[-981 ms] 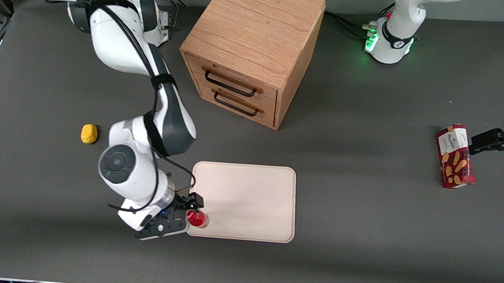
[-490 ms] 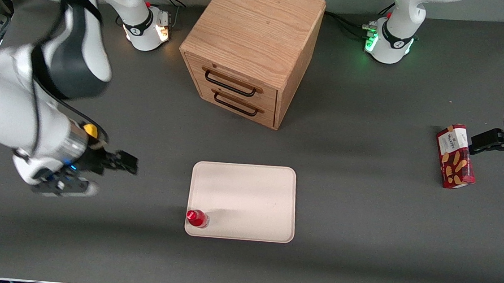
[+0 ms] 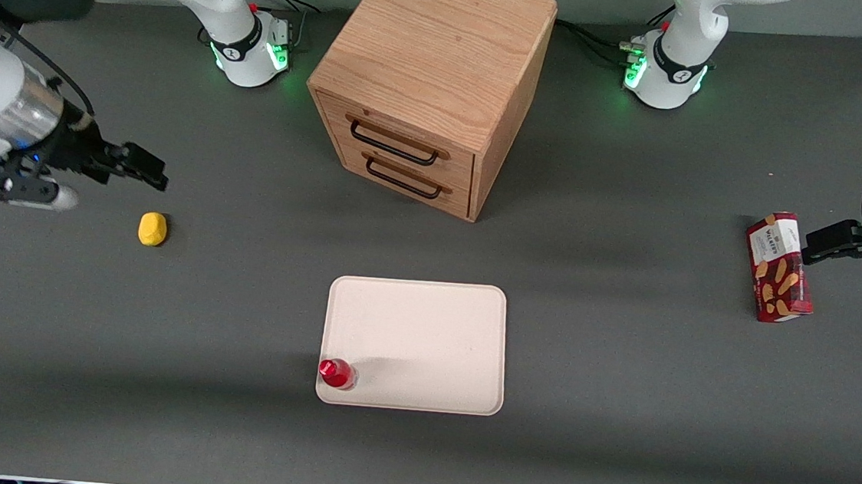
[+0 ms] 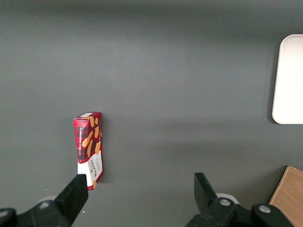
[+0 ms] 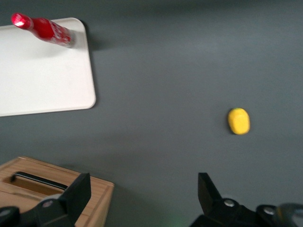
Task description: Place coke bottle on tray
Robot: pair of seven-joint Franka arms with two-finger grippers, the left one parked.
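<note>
The coke bottle (image 3: 336, 373) stands upright on the tray (image 3: 424, 334), in the corner nearest the front camera on the working arm's side, just inside the low rim. In the right wrist view the coke bottle (image 5: 45, 29) shows its red cap and a pale band near its base, resting close to the rounded corner of the tray (image 5: 42, 80).

The gripper (image 3: 146, 166) hangs above the bare table toward the working arm's end, well apart from the tray and holding nothing. Its two fingers (image 5: 210, 189) are spread wide, with grey tabletop showing between them.

A small yellow object (image 3: 153, 228) lies on the table near the gripper, a little nearer to the front camera than it. The oak two-drawer cabinet (image 3: 432, 80) stands farther from the front camera than the tray, both drawers closed. A red snack box (image 3: 778, 267) with biscuit pictures lies toward the parked arm's end of the table.
</note>
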